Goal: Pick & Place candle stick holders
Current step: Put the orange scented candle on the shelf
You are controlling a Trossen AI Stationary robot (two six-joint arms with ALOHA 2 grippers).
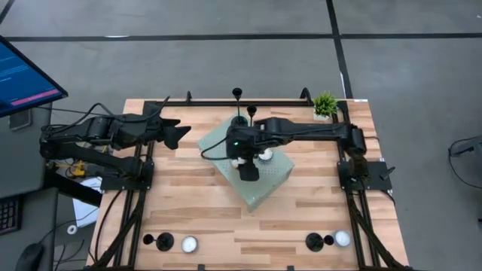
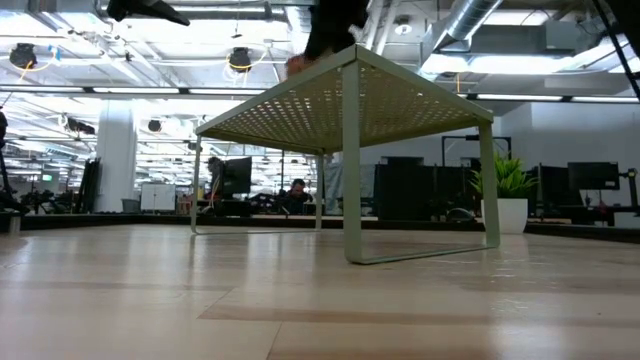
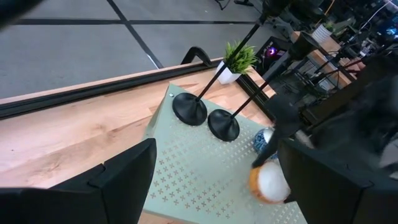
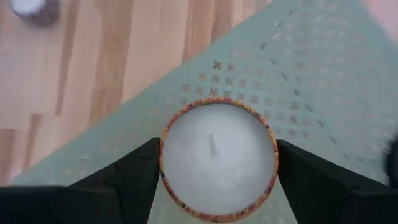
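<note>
Two matte black candle stick holders (image 3: 189, 107), each a round disc base with a thin upright stem, stood side by side, bases nearly touching, on the far part of a pale green perforated metal riser (image 1: 275, 181) in the middle of the light wooden table (image 1: 188, 203). Two more black holders sat on the table's near edge, one at the near left (image 1: 164, 242) and one at the near right (image 1: 315, 242), each just beside a round white tealight candle: a left one (image 1: 188, 244) and a right one (image 1: 343, 239).

The right gripper (image 4: 214, 165) reached in over the riser from the right, its two dark fingers (image 4: 134, 171) set on either side of a round white tealight with a coppery rim (image 4: 217, 162), touching its sides or very nearly so (whether the candle was truly clamped could not be told). Another tealight (image 3: 262, 138), partly hidden, lay just beside it on the riser.

The left gripper (image 1: 177, 134) hovered over the table's far left, well apart from the riser, its fingers spread wide with nothing between them.

A small green potted plant in a white pot (image 1: 324, 105) stood at the table's far right corner.
</note>
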